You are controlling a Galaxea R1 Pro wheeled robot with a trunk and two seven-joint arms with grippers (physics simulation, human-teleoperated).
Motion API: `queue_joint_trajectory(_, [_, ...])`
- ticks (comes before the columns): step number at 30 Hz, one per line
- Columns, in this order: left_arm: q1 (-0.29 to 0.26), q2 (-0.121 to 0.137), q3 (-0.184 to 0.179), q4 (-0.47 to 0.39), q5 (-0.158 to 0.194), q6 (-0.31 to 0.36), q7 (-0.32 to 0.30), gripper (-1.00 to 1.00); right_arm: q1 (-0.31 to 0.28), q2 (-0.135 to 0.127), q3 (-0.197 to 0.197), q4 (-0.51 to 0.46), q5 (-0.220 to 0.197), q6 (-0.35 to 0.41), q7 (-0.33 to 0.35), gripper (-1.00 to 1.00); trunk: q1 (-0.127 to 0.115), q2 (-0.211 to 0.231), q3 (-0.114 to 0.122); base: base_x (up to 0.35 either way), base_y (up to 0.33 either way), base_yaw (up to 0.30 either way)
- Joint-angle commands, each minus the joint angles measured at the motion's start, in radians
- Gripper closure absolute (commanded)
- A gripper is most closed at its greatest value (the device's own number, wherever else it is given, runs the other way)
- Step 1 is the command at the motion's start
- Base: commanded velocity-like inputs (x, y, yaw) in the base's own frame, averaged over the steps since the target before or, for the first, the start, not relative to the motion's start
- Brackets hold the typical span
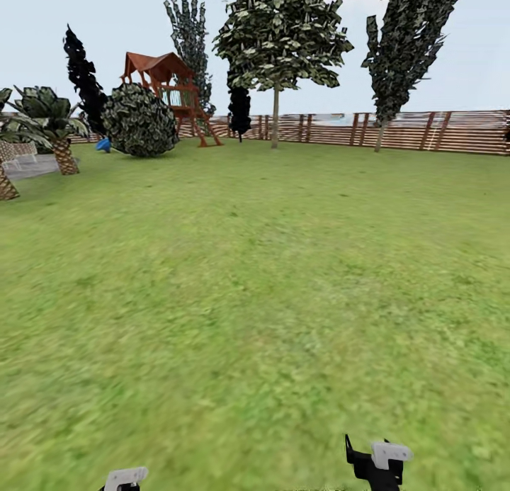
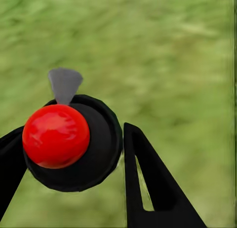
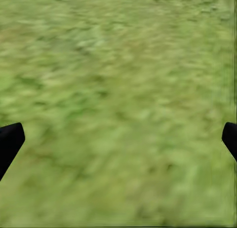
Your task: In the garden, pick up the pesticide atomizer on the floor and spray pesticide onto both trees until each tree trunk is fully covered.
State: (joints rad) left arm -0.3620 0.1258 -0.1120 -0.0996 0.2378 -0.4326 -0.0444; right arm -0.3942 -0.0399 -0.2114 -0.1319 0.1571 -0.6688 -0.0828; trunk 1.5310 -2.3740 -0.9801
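A wide green lawn (image 1: 255, 300) fills most of the head view, stretching back to a brown slat fence (image 1: 397, 131) under a pale sky. Along the fence stand several trees: a leafy one with a thin pale trunk (image 1: 275, 117) near the middle, a dark narrow one (image 1: 404, 44) to its right, and another narrow one (image 1: 190, 34) behind a red-roofed wooden play tower (image 1: 170, 87). A round bush (image 1: 140, 120) sits in front of the tower. At the far left are a palm (image 1: 53, 126) and a patch of grey paving (image 1: 30, 166).

At the bottom edge of the head view, the left arm's white end (image 1: 127, 478) and the right arm's black-and-white end (image 1: 379, 463) just poke in.

In the left wrist view, the left tool (image 2: 69, 154) is clamped on the atomizer (image 2: 74, 146). The atomizer is seen from above as a round black body with a glossy red ball (image 2: 56, 135) on top and a small grey nozzle (image 2: 64, 84) pointing away from the camera. One black finger (image 2: 148, 183) presses its side; the other touches the opposite side. Blurred grass lies below. What is inside the atomizer cannot be told.

In the right wrist view, the right tool (image 3: 118, 139) has its fingers spread wide apart with nothing between them, over blurred grass.
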Motion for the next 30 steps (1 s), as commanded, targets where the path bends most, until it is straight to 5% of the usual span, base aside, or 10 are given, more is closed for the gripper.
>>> queue_joint_trajectory(1, [0.0,0.0,0.0,0.0,0.0,0.0,0.0,1.0,0.0,0.0,0.0,0.0,0.0,0.0,0.0,-1.0,0.0,0.0,-0.001,0.012,0.0,-0.231])
queue_joint_trajectory(24, [0.0,0.0,0.0,0.001,0.0,0.001,0.001,1.0,0.0,0.005,0.001,0.0,0.001,0.0,0.0,-1.0,0.0,0.0,-0.03,0.001,0.0,-0.204])
queue_joint_trajectory(30, [0.0,0.001,0.001,0.001,0.0,0.003,0.003,1.0,0.0,0.005,0.001,0.0,0.001,0.0,0.0,-1.0,0.0,0.0,-0.038,0.246,0.04,-0.188])
